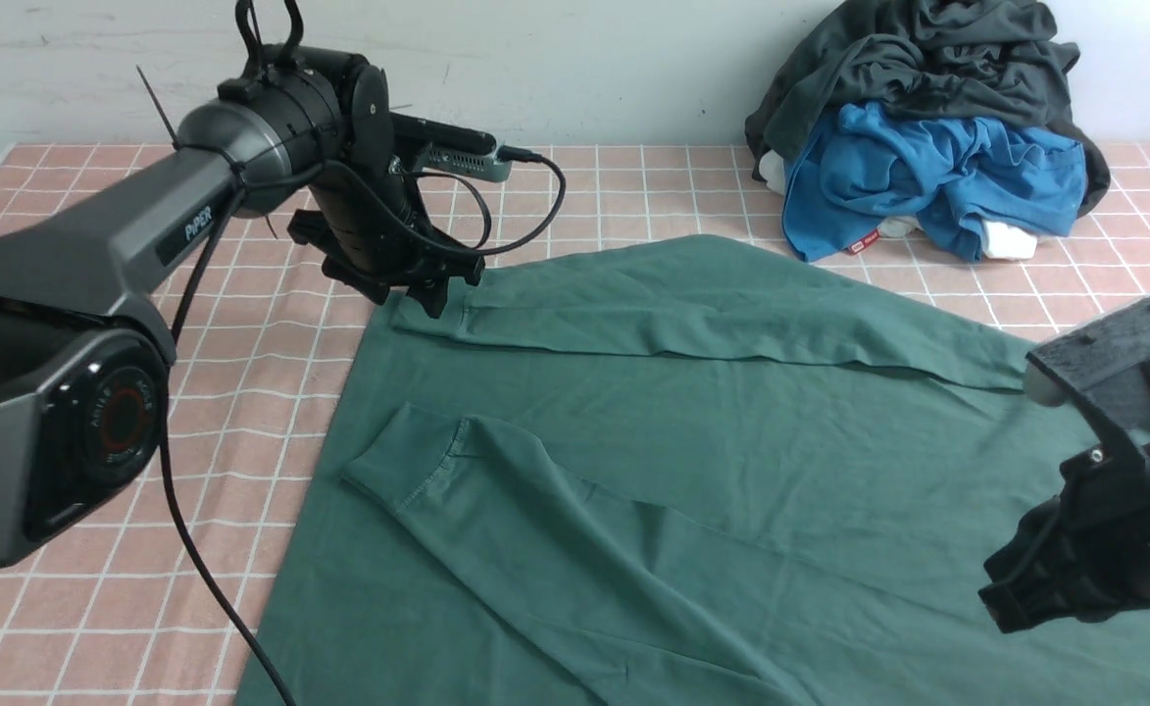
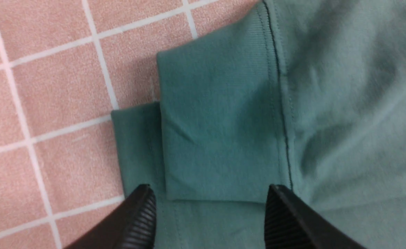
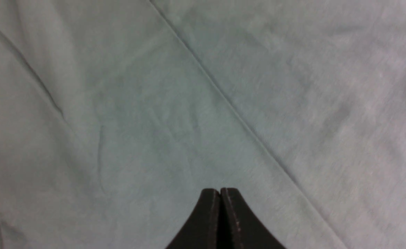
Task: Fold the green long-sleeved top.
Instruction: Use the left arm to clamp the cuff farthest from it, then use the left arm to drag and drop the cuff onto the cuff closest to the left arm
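Bench (image 1: 94, 608) first: pink tiled surface with white grid lines, running back to a pale wall.

The green long-sleeved top (image 1: 692, 441) is spread flat over the middle and right of the bench and fills most of your front view. Both sleeves are folded in across the body. The far sleeve (image 1: 682, 324) lies along the back edge and the near sleeve (image 1: 496, 490) runs diagonally, its cuff end toward the left.

At the back right you've got a heap well apart from the top's centre: a charcoal-grey garment (image 1: 927, 59) on top, with a bright blue garment (image 1: 927, 176) under it. The heap's front edge sits just beside the top's far edge.

The left arm (image 1: 94, 255) reaches in from the left, and the right arm (image 1: 1114, 412) sits low at the right edge, over the cloth.

Left tool (image 1: 427, 289) – jaws wide and gripping nothing, directly over the far sleeve's cuff (image 2: 220, 131). In the wrist view the fingers (image 2: 140, 218) flank one end of that cuff, but I can't tell if they touch it.

Right tool (image 3: 220, 193) – jaws pressed together and empty, over plain green fabric with a seam running past.
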You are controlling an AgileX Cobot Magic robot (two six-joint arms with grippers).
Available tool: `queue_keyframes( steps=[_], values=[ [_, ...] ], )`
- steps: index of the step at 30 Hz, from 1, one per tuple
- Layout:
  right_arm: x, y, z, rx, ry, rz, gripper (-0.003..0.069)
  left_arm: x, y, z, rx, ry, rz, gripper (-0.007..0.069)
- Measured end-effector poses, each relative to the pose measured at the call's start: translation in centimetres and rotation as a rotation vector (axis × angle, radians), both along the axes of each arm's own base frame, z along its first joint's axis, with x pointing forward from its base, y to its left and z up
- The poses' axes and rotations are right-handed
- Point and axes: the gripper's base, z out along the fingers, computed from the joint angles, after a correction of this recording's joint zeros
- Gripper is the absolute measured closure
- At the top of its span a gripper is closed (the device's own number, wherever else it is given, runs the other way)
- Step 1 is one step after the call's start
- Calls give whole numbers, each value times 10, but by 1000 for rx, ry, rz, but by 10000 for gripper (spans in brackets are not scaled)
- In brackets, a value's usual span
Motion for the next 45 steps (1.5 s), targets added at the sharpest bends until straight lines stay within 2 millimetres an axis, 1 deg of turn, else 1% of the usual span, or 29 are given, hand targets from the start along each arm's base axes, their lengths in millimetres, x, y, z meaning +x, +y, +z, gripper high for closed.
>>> queue_keyframes(
  steps=[3,6,13,16,18,19,20,21,23,25,30,33,35,36,37,38,40,41,43,45],
  values=[
    [6,1,12,1,-46,4,673,5,4,-15,-13,12,32,225],
    [9,2,19,5,-70,5,673,8,4,-21,-18,7,43,225],
    [11,2,20,5,-81,5,673,10,2,-21,-52,-11,59,230],
    [11,2,20,5,-81,5,673,10,2,-21,-49,-9,54,274],
    [11,2,20,5,-81,5,673,9,2,-22,-48,2,54,356],
    [11,2,20,5,-81,5,673,9,2,-22,-48,2,54,356],
    [11,2,20,5,-81,5,673,9,2,-22,-47,6,54,426],
    [11,2,20,5,-81,5,673,8,2,-22,-48,10,55,480],
    [11,2,21,5,-82,5,673,7,2,-22,-49,21,51,564],
    [11,2,21,6,-83,5,673,6,2,-22,-47,29,37,593],
    [11,2,21,8,-92,4,673,3,1,-17,-59,58,27,598],
    [12,2,21,9,-94,4,673,-3,1,-1,-63,74,15,598],
    [12,2,23,10,-99,4,673,-13,1,22,-63,93,-20,598],
    [13,2,25,11,-101,4,673,-16,1,29,-65,97,-37,598],
    [13,3,28,11,-100,6,673,-22,0,44,-76,97,-62,598],
    [13,3,31,10,-96,7,673,-26,0,57,-89,83,-81,598],
    [13,3,38,12,-81,11,673,-35,-1,76,-118,61,-98,598],
    [13,4,42,16,-72,12,673,-44,0,90,-132,52,-104,598],
    [11,5,49,30,-56,14,673,-61,2,109,-146,45,-107,598],
    [7,5,54,41,-48,16,673,-78,6,116,-144,65,-106,598]
  ],
)
